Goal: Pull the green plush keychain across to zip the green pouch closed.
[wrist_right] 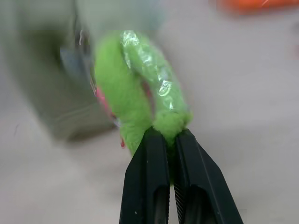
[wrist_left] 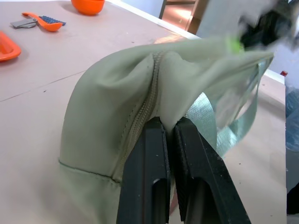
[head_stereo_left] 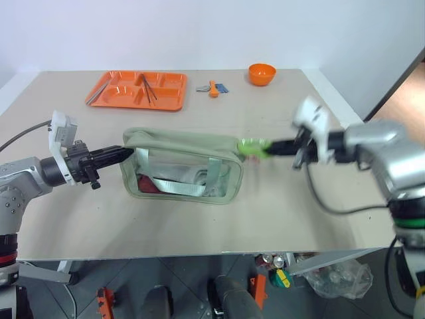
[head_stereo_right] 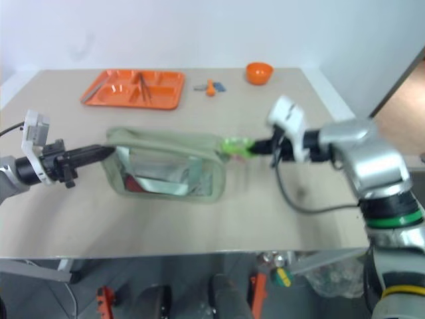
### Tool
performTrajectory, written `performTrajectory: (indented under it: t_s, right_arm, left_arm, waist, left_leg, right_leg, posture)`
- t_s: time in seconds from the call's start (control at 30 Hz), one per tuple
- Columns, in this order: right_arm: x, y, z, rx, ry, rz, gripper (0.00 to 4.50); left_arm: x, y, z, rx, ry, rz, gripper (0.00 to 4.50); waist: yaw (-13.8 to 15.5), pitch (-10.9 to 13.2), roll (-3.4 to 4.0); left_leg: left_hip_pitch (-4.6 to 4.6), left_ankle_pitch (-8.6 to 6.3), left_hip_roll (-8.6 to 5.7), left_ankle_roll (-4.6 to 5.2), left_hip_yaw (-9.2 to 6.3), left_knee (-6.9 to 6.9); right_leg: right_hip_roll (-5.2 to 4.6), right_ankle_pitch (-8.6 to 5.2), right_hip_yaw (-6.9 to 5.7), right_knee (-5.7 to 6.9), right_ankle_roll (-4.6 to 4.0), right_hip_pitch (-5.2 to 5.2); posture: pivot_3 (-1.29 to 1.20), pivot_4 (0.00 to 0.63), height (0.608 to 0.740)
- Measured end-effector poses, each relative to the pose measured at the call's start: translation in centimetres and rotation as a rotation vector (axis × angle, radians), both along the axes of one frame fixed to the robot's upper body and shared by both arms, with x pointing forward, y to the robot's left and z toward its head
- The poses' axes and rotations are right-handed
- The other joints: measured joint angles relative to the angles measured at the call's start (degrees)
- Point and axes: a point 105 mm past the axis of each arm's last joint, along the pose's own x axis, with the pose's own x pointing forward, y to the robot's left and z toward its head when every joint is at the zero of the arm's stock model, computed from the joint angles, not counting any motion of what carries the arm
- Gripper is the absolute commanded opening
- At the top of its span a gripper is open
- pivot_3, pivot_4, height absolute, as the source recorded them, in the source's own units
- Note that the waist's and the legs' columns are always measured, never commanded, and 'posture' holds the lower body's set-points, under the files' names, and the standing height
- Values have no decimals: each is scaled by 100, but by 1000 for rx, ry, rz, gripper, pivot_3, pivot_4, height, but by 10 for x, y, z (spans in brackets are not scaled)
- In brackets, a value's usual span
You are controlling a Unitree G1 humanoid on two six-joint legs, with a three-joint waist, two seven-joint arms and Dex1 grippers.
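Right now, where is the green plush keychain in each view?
Left eye view: green plush keychain, right of centre, at the green pouch end.
Right eye view: just right of centre.
Left wrist view: upper right, blurred.
Right wrist view: centre.
Shared landmark: the pouch.

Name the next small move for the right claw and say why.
Probably ease off the pull and let go. The right claw is shut on the green plush keychain, already at the right end of the green pouch, whose top looks zipped; the left claw pinches the other end.
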Motion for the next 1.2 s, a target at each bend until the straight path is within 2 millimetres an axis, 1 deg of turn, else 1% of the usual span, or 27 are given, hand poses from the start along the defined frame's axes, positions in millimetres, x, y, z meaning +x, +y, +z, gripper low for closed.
performTrajectory:
  t_s: [0.03,0.07,0.1,0.13,0.2,0.37,0.47,0.63,0.73,0.77,0.8,0.87,0.9,0.97,1.07,1.13,1.2]
  right_arm:
    - [-4,-1,18,34,-30,20,41]
    - [-9,0,28,50,-44,44,41]
    - [-15,0,33,55,-44,69,41]
    - [-18,-2,32,54,-33,85,41]
    - [-25,-7,20,29,9,105,41]
    - [-29,-16,-16,-76,50,108,41]
    - [-27,-25,-33,-160,34,78,41]
    - [-16,-31,-64,-375,-47,66,41]
    - [-10,-25,-79,-447,-94,76,41]
    - [-9,-19,-89,-468,-95,95,41]
    - [-9,-18,-93,-471,-90,100,41]
    - [-14,-5,-114,-487,-74,147,41]
    - [-17,5,-129,-494,-64,180,41]
    - [-19,21,-147,-495,-58,216,41]
    - [-19,27,-147,-517,-80,221,41]
    - [-21,33,-147,-502,-74,230,41]
    - [-20,34,-147,-480,-60,215,41]
  left_arm:
    - [0,0,0,0,0,1,0]
    - [0,0,0,0,0,0,0]
    - [0,0,0,-1,-1,-1,0]
    - [0,0,0,-1,0,-1,0]
    - [-1,-1,0,0,-2,-4,0]
    - [-1,-2,1,3,-3,-11,0]
    - [-1,-1,0,2,1,-7,0]
    - [-2,-1,0,3,2,-16,0]
    - [-2,-1,0,6,4,-20,0]
    - [-2,-1,0,6,9,-20,0]
    - [-2,-1,0,6,9,-21,0]
    - [-2,-1,0,6,10,-21,0]
    - [-2,-1,0,6,9,-21,0]
    - [-2,-1,0,7,8,-22,0]
    - [-2,-1,1,8,7,-19,0]
    - [-1,0,0,6,11,-12,0]
    - [-1,0,0,7,12,-9,0]
  waist:
    - [5,-1,-1]
    - [14,-2,-2]
    - [27,-2,-4]
    - [37,-2,-3]
    - [67,-2,-3]
    - [88,-1,-2]
    - [84,-1,-2]
    - [82,-1,-2]
    - [81,-2,-2]
    - [84,-2,-3]
    - [85,-2,-4]
    - [84,-5,-8]
    - [79,-7,-11]
    - [61,-7,-10]
    - [44,-10,-16]
    - [28,-10,-16]
    - [14,-10,-15]
  left_leg:
    - [0,0,1,0,-4,-2]
    - [0,-2,2,2,-7,-6]
    - [-1,-4,4,6,-7,-8]
    - [-1,-8,4,12,-7,-8]
    - [-3,-15,4,23,-6,-9]
    - [-3,-16,5,24,0,-9]
    - [0,-16,5,24,1,-6]
    - [9,-15,4,23,5,-6]
    - [10,-15,5,22,5,-7]
    - [10,-15,5,22,5,-7]
    - [10,-15,6,22,3,-7]
    - [11,-15,8,22,4,-8]
    - [12,-15,11,22,3,-8]
    - [15,-14,11,20,5,-7]
    - [48,-14,12,20,2,-7]
    - [56,-14,12,20,2,-8]
    - [57,-13,13,18,2,-7]
  right_leg:
    - [1,-4,-6,-2,-5,1]
    - [1,-9,-9,-3,-7,1]
    - [2,-13,-10,-4,-9,1]
    - [2,-16,-10,-4,-10,0]
    - [1,-23,-7,-4,-12,-1]
    - [3,-23,-2,-1,-12,-6]
    - [5,-21,-1,0,-10,-5]
    - [5,-21,2,4,-10,-2]
    - [6,-21,3,4,-10,-1]
    - [6,-21,3,4,-10,-1]
    - [6,-21,2,4,-10,0]
    - [9,-21,3,4,-11,1]
    - [11,-21,4,4,-11,1]
    - [12,-20,7,12,-12,0]
    - [14,-21,3,13,-13,34]
    - [15,-21,2,13,-14,38]
    - [17,-20,2,14,-14,39]
  posture:
    - [0,150,740]
    - [0,150,740]
    - [0,150,740]
    - [0,150,740]
    - [0,150,740]
    - [0,150,740]
    - [0,150,740]
    - [0,150,740]
    - [0,150,740]
    - [0,150,740]
    - [0,150,740]
    - [0,150,740]
    - [0,150,740]
    - [0,150,740]
    - [0,150,740]
    - [0,150,740]
    - [0,150,740]
